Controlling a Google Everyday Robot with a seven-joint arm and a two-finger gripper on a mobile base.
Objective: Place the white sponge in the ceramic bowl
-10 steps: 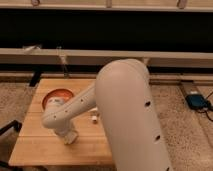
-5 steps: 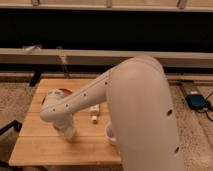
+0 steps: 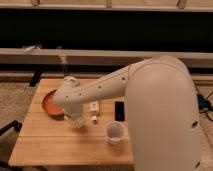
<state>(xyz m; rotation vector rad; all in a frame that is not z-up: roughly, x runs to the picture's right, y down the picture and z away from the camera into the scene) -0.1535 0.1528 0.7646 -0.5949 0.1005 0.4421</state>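
Observation:
The orange-red ceramic bowl [image 3: 49, 103] sits on the left side of the wooden table [image 3: 45, 145], its right part covered by my arm. My white arm reaches in from the right, and the gripper [image 3: 75, 120] hangs low over the table just right of the bowl's front edge. I see no white sponge lying free; whether the gripper has it I cannot tell.
A long narrow white tube-like object [image 3: 94, 110] and a small black block [image 3: 119, 110] lie mid-table. A round white cup [image 3: 114, 133] stands in front of them. A thin upright stand [image 3: 63, 64] rises at the table's back edge. A dark wall lies behind.
My arm has swung back and to the right. It now uncovers the cup, the black block and more of the bowl. The gripper has moved a little toward the table's middle.

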